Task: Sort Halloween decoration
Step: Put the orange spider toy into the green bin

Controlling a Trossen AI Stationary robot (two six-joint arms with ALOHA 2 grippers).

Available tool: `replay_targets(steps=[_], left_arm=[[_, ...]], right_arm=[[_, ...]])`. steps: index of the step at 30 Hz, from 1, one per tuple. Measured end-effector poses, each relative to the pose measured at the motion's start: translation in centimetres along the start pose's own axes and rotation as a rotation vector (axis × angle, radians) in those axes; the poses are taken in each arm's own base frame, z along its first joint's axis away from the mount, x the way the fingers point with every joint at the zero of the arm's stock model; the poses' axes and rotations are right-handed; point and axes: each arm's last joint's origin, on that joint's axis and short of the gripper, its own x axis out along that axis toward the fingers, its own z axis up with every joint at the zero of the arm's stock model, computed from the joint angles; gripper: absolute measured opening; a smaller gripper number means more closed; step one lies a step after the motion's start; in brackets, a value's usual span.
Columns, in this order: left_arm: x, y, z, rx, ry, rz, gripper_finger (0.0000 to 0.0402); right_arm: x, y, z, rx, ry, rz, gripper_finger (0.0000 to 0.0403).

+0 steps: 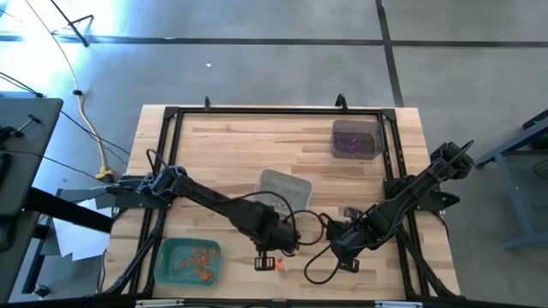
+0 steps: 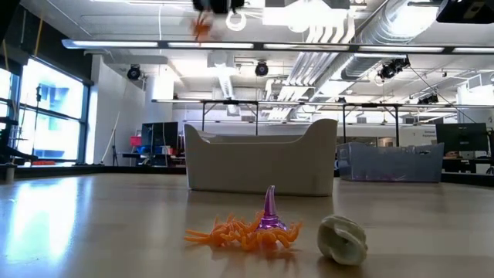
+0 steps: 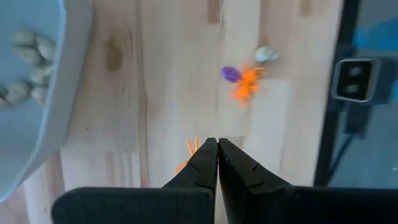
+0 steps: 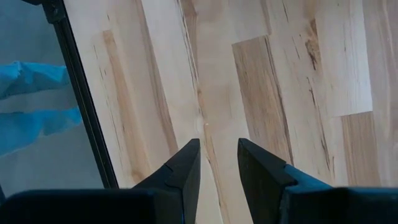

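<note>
My left gripper [image 3: 217,142] is shut on an orange spider trinket [image 2: 202,27], high above the table's near middle [image 1: 267,259]. Below it a small pile lies on the wood: orange spiders [image 2: 239,232], a purple witch hat [image 2: 270,210] standing on its brim, and a pale whitish piece [image 2: 342,238]. The left wrist view shows the same pile's orange [image 3: 247,84], purple [image 3: 230,73] and pale [image 3: 266,55] pieces. My right gripper [image 4: 217,160] hangs open over bare wood, right of the pile [image 1: 342,250]. My left gripper pinches the orange spider trinket between its two fingertips, coming from above and pointing down. Thin orange legs [image 3: 189,149] stick out beside the fingertips. The trinket is lifted clear of the table and hangs just under the fingers [image 2: 202,27].
A green tray [image 1: 167,267] with orange pieces sits near the near-left corner. A grey tray [image 1: 300,184] holding pale pieces [image 3: 28,68] stands behind the pile. A dark tray [image 1: 377,137] with purple pieces is at the far right. A black frame [image 1: 171,154] rims the table.
</note>
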Motion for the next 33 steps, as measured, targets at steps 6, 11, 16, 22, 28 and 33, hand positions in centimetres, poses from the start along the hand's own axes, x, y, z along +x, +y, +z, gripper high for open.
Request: replay_targets(steps=[6,11,16,22,28,33], left_arm=[[-5.1,-0.6,0.5,-0.001,-0.094,-0.042,0.0000],[-8.4,-0.3,-2.2,-0.034,-0.022,0.031,0.0000],[-12.4,-0.8,-5.1,-0.074,-0.085,-0.034,0.0000],[-18.2,-1.7,-9.9,-0.148,-0.210,-0.100,0.0000],[-21.8,-2.3,-15.2,-0.257,-0.321,-0.134,0.0000],[-20.3,-3.0,-18.9,-0.302,-0.227,-0.118,0.0000]], right_arm=[[0.0,0.0,0.0,-0.006,0.000,0.000,0.0100],[0.0,0.0,0.0,-0.006,-0.001,0.001,0.0100],[0.0,-0.1,0.3,0.003,-0.020,-0.005,0.0100],[0.0,-0.8,1.3,0.050,-0.049,-0.010,0.0100],[0.0,-1.3,2.3,0.084,-0.093,-0.006,0.0100],[0.0,-1.5,2.9,0.102,-0.134,-0.002,0.0100]])
